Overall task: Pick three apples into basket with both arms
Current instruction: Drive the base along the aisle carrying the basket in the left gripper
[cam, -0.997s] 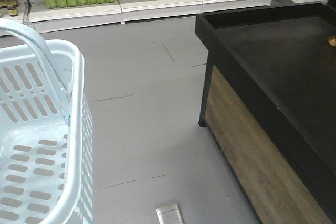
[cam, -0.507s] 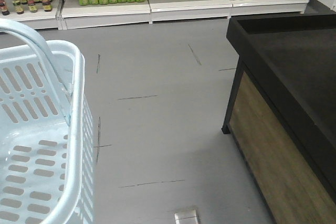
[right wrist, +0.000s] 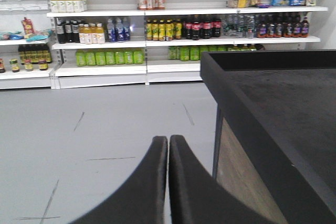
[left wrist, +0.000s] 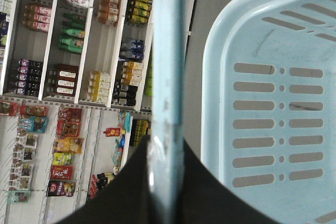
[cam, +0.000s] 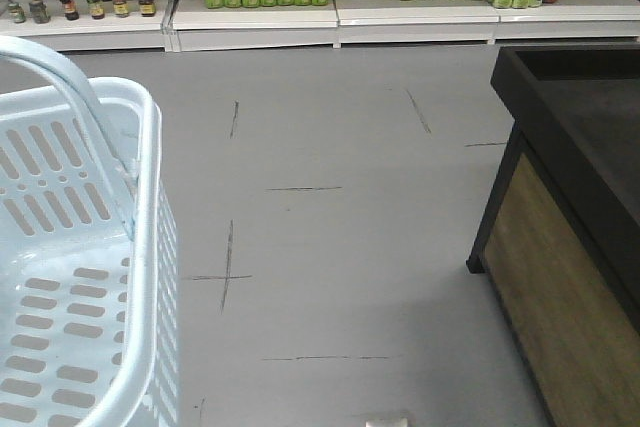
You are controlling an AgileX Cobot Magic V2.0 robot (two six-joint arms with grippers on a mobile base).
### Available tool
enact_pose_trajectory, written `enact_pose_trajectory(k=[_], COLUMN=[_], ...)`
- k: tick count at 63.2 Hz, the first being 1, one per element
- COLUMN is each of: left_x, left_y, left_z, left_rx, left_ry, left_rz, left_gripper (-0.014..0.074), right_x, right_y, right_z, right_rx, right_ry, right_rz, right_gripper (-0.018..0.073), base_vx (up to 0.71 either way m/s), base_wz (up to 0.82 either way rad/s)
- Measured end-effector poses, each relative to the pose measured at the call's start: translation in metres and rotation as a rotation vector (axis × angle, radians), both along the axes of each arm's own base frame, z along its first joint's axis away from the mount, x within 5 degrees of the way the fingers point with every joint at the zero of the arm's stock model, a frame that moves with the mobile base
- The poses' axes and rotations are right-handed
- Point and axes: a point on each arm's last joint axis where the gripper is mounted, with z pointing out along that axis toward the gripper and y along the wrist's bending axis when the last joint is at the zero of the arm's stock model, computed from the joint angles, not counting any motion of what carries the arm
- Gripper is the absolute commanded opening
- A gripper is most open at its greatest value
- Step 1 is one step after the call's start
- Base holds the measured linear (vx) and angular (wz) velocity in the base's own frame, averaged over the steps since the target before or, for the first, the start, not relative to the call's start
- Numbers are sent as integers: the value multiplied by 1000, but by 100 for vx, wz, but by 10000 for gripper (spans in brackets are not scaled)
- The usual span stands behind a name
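My left hand (left wrist: pixel 160 153) pinches the hoop handle (left wrist: pixel 167 51) of the pale blue slotted plastic basket (cam: pixel 150 197), so the basket hangs from it for carrying. Right hand (right wrist: pixel 168 141) is pressed together, empty, free for picking. The black tabletop (right wrist: pixel 273 93) sits to its right. No apples in sight.

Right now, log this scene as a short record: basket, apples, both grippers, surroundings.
basket: pale blue, slotted, at left of the front view; visible part holds nothing
apples: none in view
left gripper: closed on the basket's handle
right gripper: shut, empty, pointing toward the shelves
counter: black top, wood side, at right; visible top bare
shelves: stocked with bottles along the far wall
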Motion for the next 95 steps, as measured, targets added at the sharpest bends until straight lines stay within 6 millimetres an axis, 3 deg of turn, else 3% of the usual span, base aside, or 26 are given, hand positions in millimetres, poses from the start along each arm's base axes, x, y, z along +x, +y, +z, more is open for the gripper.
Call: enact_pose_trajectory(k=[95], left_x=[0], left_y=[0], left_z=[0], left_rx=[0], left_ry=[0], left_rz=[0], left_gripper=[-6], right_x=[0], right_y=[0], right_z=[0], right_rx=[0], right_ry=[0], right_rz=[0], right_gripper=[-9], base_vx=[2], base_wz=[3])
